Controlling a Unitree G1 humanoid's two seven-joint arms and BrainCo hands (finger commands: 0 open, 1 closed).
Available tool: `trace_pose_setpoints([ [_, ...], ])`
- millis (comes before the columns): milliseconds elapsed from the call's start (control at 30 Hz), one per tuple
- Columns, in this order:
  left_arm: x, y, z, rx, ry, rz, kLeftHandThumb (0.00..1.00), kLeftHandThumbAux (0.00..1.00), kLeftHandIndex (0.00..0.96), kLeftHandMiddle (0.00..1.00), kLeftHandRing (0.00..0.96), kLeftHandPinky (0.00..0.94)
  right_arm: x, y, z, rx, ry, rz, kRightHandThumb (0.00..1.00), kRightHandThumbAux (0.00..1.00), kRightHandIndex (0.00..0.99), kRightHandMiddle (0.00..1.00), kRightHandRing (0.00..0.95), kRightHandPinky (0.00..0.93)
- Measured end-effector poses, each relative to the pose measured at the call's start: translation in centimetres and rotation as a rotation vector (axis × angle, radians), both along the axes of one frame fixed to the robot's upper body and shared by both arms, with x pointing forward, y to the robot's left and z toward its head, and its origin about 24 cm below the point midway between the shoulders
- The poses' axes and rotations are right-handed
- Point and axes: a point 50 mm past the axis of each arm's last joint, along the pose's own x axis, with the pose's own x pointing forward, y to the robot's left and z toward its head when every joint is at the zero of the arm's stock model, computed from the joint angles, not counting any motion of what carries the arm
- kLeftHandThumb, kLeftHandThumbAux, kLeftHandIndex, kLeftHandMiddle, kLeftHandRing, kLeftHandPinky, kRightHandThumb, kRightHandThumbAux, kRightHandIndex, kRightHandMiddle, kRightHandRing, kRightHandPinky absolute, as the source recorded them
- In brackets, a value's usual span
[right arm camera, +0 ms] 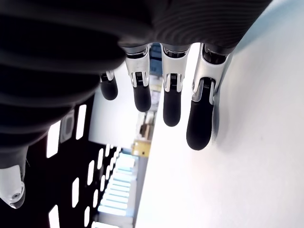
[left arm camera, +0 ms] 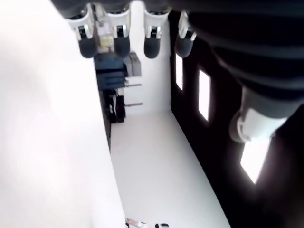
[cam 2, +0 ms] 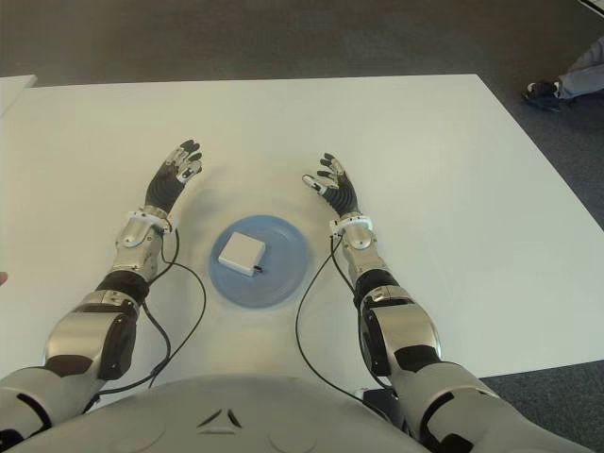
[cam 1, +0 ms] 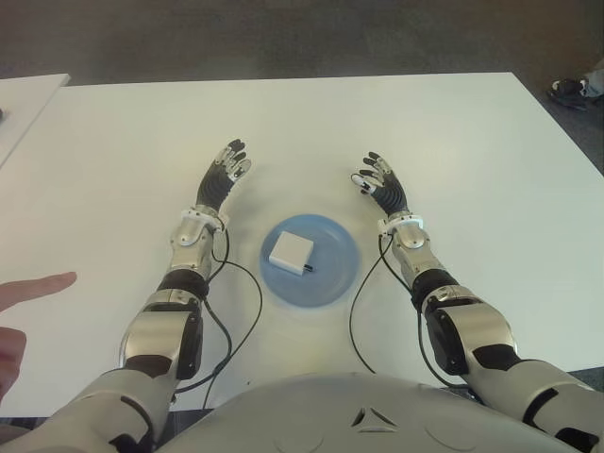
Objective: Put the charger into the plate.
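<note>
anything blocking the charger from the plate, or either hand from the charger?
Nothing visible. The charger already lies in the blue plate. The left hand and right hand sit open on either side beyond the plate, with bare white table between them and it.

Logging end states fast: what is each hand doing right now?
Left hand: open, holding nothing, left of the plate.
Right hand: open, holding nothing, right of the plate.
The charger lies in the plate.
</note>
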Motion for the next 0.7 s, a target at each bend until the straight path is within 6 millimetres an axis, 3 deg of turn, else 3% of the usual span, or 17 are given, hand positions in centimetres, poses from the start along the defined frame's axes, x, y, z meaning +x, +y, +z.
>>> trace_pose_setpoints([
  [700,-0.4,-0.6,-1.5,0.012,0.091,0.104,0.086,0.563,0.0,0.0,0.0,0.031,0.0,0.0,0.0,0.002,0.001,-0.008,0.073,0.57,0.0,0.181,0.23,0.177],
])
